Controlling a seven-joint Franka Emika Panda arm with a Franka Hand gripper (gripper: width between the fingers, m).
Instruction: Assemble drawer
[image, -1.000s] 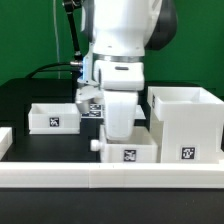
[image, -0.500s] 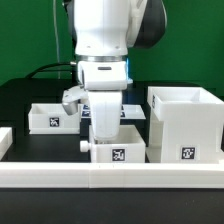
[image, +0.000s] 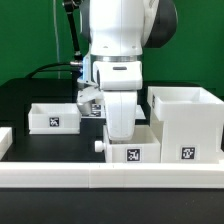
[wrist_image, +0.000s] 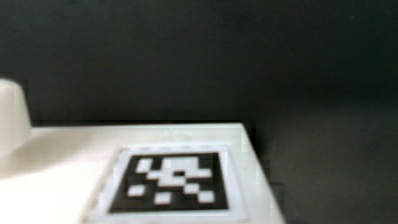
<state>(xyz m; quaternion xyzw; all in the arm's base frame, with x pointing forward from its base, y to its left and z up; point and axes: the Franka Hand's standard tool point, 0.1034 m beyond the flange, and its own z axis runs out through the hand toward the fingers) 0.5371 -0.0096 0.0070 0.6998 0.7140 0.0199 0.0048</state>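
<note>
In the exterior view a small white drawer (image: 132, 152) with a marker tag on its front and a round knob (image: 97, 146) stands near the front rail. My gripper (image: 120, 134) reaches down into it from above. Its fingers are hidden behind the hand and the drawer wall. The drawer has moved with the arm, so it seems held. The large open white drawer box (image: 186, 125) stands directly to the exterior view's right. A second small drawer (image: 50, 117) sits at the left. The wrist view shows a white tagged surface (wrist_image: 173, 183) up close.
A white rail (image: 110, 178) runs along the table's front edge. A white piece (image: 4, 140) shows at the far left edge. The table is black (wrist_image: 214, 60). Cables hang behind the arm against a green backdrop.
The arm and the small drawer swung to the exterior view's left half a second ago, then came back right, so the drawer now sits beside the large box again.
</note>
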